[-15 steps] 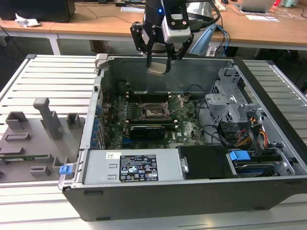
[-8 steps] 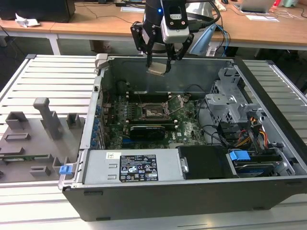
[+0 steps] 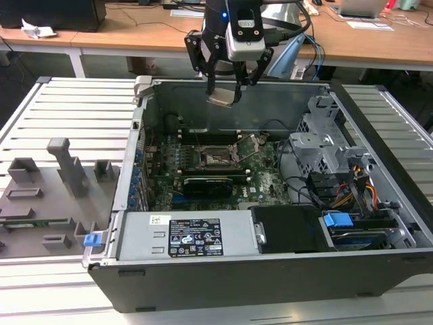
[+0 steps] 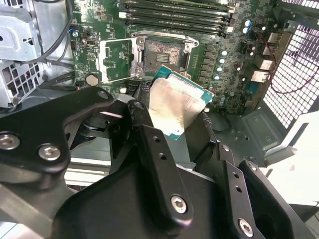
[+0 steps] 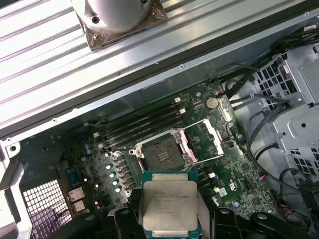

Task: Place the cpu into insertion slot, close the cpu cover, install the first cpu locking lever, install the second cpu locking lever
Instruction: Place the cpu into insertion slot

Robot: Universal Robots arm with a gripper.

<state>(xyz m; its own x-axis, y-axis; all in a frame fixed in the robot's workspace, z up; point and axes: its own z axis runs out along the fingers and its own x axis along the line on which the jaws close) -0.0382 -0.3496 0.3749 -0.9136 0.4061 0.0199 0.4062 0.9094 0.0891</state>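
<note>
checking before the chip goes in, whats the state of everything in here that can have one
fingers: shut on the chip
chip: held in the air above the board, not seated
socket: empty and uncovered
cover: flipped open beside the socket
computer case: open, insides exposed

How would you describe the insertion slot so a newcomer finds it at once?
Inside the open computer case, look at the green motherboard on its floor. Next to the long narrow memory slots lies the insertion slot: the only square black socket, empty, its cpu cover swung open beside it, while the tool holds the cpu.
</note>
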